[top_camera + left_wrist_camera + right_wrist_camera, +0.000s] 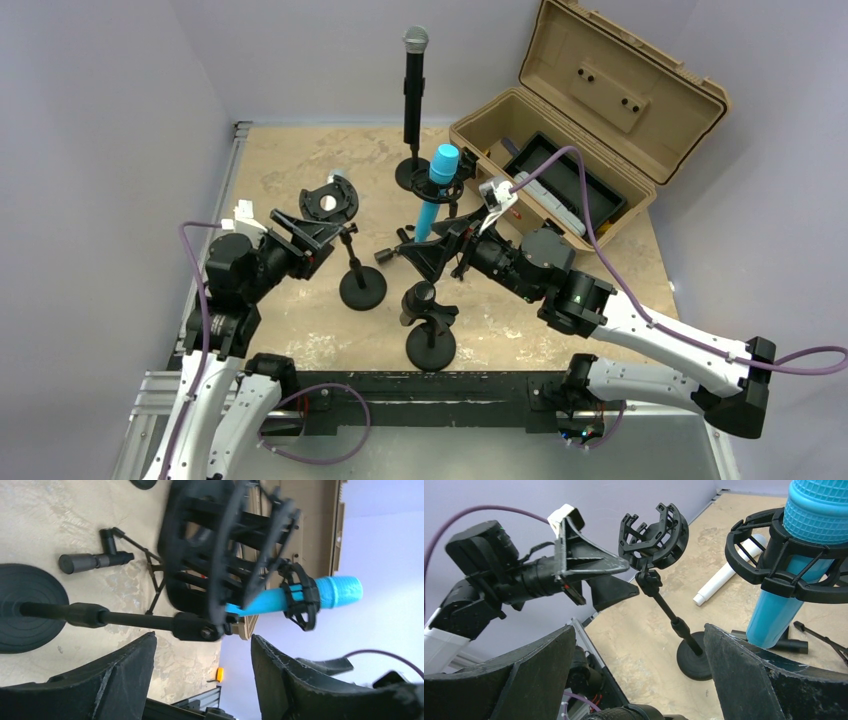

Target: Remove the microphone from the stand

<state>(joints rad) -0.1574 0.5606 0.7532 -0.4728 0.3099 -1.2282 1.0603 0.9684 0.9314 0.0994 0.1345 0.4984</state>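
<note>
Though near, microphone [776,611] beyond right pincer [640,627]

Fingers [120,680] apart — shock mount [215,545] btwn tips, blue mic [335,592] behind.

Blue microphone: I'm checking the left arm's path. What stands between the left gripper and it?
An empty shock mount on its stand, close before the left gripper; see the left wrist view.

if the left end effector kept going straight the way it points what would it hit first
Probably the black shock mount on the round-base stand, just ahead of the left end effector; the blue microphone sits farther behind, though depth is unclear.
</note>
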